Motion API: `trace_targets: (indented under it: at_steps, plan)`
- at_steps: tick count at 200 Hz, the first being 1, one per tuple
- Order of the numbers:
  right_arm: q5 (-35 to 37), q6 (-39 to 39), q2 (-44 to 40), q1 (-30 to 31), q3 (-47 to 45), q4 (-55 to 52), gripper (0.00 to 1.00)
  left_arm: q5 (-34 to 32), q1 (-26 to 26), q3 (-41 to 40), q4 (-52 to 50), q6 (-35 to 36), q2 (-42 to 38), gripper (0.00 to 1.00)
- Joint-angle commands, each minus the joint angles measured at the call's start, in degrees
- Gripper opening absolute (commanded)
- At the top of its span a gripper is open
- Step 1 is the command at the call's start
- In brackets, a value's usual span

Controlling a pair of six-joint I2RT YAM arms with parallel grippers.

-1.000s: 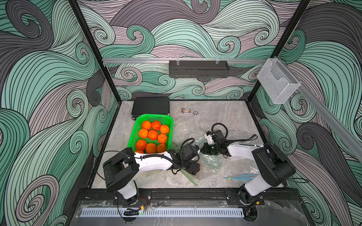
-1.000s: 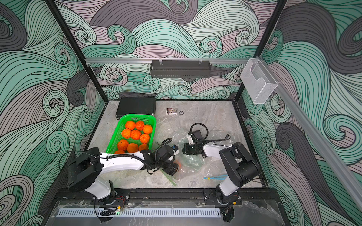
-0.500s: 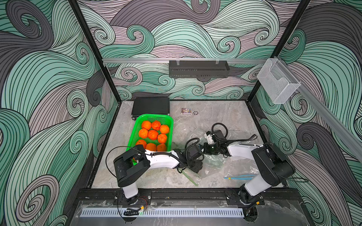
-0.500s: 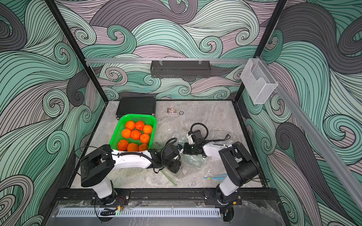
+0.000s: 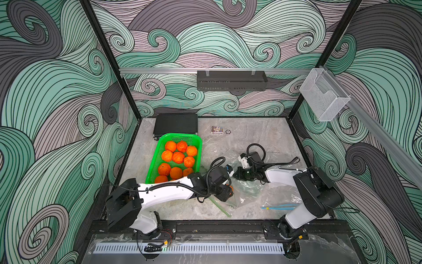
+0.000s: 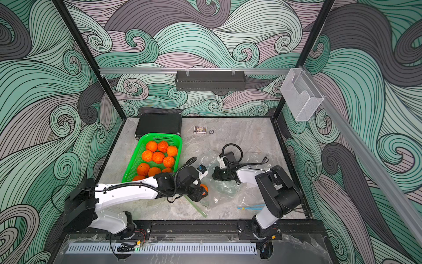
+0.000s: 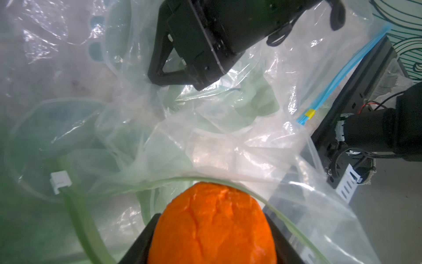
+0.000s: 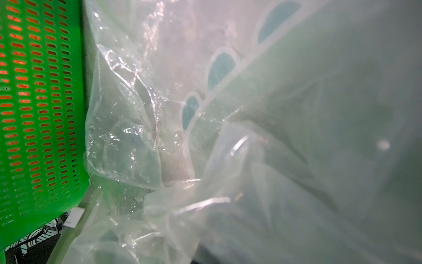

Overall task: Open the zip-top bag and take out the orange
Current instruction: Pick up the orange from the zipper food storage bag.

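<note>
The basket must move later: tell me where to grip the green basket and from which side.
Probably grip the green basket by the thin upright rim of its long wall facing the open table, toward the far end, coming from above to straddle the wall. There the oranges leave bare floor; the left arm covers the near end.

Basket [image 5: 180, 136] left of bag [image 5: 247, 194], case [image 5: 175, 123] behind basket, orange [image 7: 212, 224] at bag's mouth (in left gripper [image 5: 225, 194]).

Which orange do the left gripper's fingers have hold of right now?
The lone orange at the mouth of the zip-top bag, wedged between the black fingers of the left gripper. Every other orange lies in the green basket, untouched.
</note>
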Motion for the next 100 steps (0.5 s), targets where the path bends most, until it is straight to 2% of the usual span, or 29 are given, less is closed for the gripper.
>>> trace_targets:
  at_steps: [1,29,73,100]
  plan:
    - [4.5,-0.3,3.0,-0.2,-1.9,-7.1,0.0,-2.5,0.1,-0.6,-2.2,-2.7,-3.6,0.5]
    - [4.5,-0.2,2.7,-0.2,-2.0,-7.1,0.0,-3.1,0.2,-0.6,-1.2,-4.6,-8.3,0.48]
    - [4.4,-0.1,3.0,-0.2,-1.8,-7.1,0.0,-12.0,0.9,-0.9,-7.4,-6.4,-16.4,0.46]
    - [4.6,-0.3,3.0,-0.2,-1.9,-7.3,0.0,-18.5,2.3,0.8,-17.8,-8.0,-20.1,0.46]
